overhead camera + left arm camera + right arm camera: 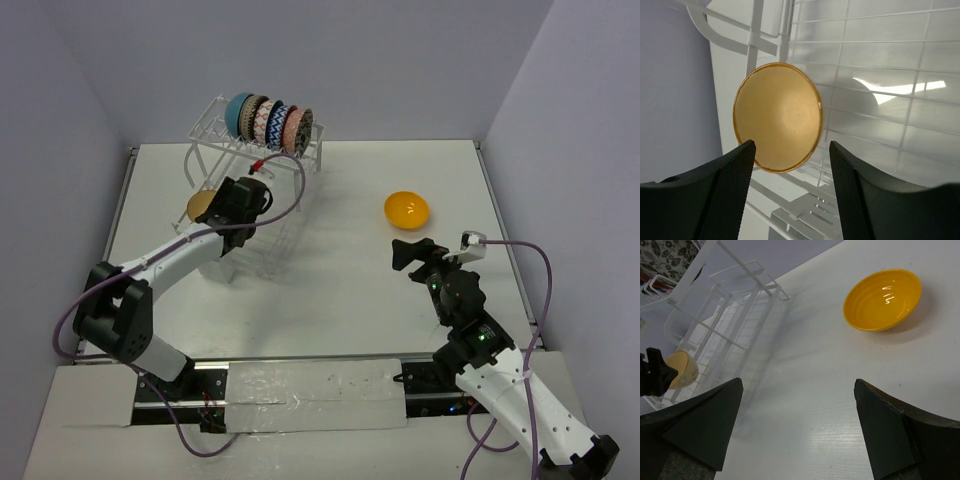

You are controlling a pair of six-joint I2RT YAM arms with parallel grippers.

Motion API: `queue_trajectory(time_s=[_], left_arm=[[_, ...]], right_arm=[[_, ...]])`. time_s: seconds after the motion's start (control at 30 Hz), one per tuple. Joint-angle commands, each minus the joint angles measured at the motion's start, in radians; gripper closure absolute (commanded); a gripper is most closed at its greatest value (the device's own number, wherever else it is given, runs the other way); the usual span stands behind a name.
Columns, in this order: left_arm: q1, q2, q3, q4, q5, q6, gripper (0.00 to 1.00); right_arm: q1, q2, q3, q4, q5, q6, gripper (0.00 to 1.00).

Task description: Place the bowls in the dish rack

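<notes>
Left wrist: left fingers point(727, 195) standing spread before tan bowl point(777, 122).
Right wrist: right fingers point(695, 425) standing spread near orange-yellow bowl point(882, 300).

Just ahead of the left gripper point(791, 145), the tan bowl point(777, 117) loses its lower rim behind one fingertip point(747, 150); whether they touch cannot be told. Both fingers run off the bottom edge, and the dish rack point(880, 75) runs off every side but the left. Far ahead and left of the right gripper point(798, 381), a floral-patterned bowl point(662, 255) is cropped by the corner. From above, the racked bowls point(268, 122) overlap, each hiding most of the next.
</notes>
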Motion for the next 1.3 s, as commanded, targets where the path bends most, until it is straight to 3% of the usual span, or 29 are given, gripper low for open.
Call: queue_trajectory(time_s=[0.0, 0.3, 0.47, 0.9, 1.27], left_arm=[[0.08, -0.107, 0.021, -0.071, 0.135, -0.204, 0.34], [0.281, -0.082, 0.215, -0.367, 0.238, -0.675, 0.27], [0.327, -0.032, 0.278, -0.444, 0.287, -0.789, 0.3], [0.408, 0.019, 0.203, -0.386, 0.376, -0.864, 0.45], [0.456, 0.053, 0.169, -0.351, 0.379, -0.861, 0.5]], right_arm=[[-0.008, 0.005, -0.002, 0.033, 0.018, 0.002, 0.0], [-0.011, 0.025, -0.002, 0.033, 0.013, 0.005, 0.0], [-0.011, 0.031, -0.002, 0.035, 0.012, 0.005, 0.0], [-0.014, 0.034, -0.005, 0.04, 0.01, 0.006, 0.0], [-0.017, 0.036, -0.008, 0.043, 0.013, 0.009, 0.0]])
